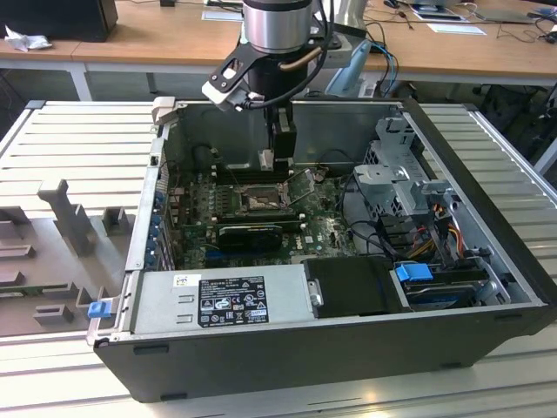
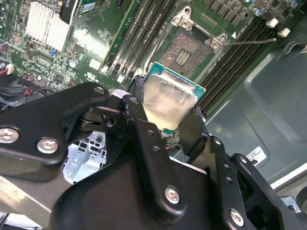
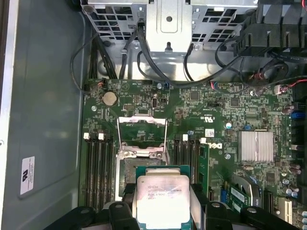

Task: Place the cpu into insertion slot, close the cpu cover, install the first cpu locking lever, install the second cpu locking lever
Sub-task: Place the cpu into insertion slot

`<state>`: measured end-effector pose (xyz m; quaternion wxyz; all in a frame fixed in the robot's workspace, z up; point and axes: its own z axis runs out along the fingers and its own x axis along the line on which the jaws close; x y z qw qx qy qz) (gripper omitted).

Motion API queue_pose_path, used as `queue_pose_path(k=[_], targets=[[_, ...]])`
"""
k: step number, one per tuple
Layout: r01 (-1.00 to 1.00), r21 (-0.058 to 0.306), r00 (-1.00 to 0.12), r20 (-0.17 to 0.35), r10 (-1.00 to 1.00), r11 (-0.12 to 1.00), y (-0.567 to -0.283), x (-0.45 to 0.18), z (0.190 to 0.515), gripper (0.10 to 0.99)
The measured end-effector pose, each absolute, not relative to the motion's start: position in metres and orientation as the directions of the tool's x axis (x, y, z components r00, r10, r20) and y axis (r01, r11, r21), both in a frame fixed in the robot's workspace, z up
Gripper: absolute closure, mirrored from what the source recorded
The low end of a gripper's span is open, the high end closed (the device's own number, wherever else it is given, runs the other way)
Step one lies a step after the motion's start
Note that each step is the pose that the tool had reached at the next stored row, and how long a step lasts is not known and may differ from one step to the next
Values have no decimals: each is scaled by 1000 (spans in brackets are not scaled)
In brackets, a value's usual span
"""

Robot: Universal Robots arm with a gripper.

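The exterior view gives the arm (image 1: pixel 277 26) as a whole: it comes straight down into the open computer case (image 1: pixel 348 348), and the pincer (image 1: pixel 268 161) points at the green board (image 1: pixel 322 231). The first wrist view gives the cover (image 3: pixel 142 118) standing open beyond the socket (image 3: pixel 126 166), and also the printed top of the chip (image 3: pixel 163 201). The second wrist view gives the black fingers (image 2: pixel 144 139) from close. They press on two opposite edges of the chip, so the pincer is closed on it. The chip sits between the fingertips, above the socket and apart from it, not yet inside.
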<state>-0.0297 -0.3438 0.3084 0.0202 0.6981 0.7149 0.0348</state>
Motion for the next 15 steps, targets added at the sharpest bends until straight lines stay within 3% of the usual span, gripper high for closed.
queue_pose_path(k=[15], targets=[[997, 78, -14, 20, 1000, 13, -344, -32, 291, 557]])
